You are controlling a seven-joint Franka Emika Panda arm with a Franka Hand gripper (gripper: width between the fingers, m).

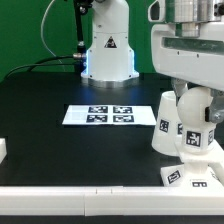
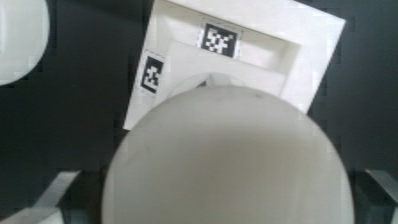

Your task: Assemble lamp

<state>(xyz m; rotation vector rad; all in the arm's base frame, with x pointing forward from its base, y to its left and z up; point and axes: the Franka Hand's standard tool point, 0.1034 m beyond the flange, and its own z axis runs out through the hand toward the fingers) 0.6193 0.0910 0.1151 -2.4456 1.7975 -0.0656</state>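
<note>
In the exterior view my gripper [image 1: 190, 98] comes down from the upper right and is shut on the round white bulb [image 1: 194, 128], which carries square tags. The bulb hangs neck down right above the stepped square base [image 1: 190, 176] near the front edge; whether it touches the base I cannot tell. The tapered shade [image 1: 166, 126] stands just to the exterior view's left of the bulb. In the wrist view the bulb [image 2: 222, 155] fills the space between my dark fingers [image 2: 61, 196], the base [image 2: 267, 50] lies beyond it, and the shade's edge [image 2: 18, 40] shows at the side.
The marker board [image 1: 100, 114] lies flat mid-table, to the exterior view's left of the lamp parts. The robot's white pedestal [image 1: 108, 52] stands at the back. White strips [image 1: 60, 200] edge the black table at the front; a small white block [image 1: 3, 150] sits at the left edge.
</note>
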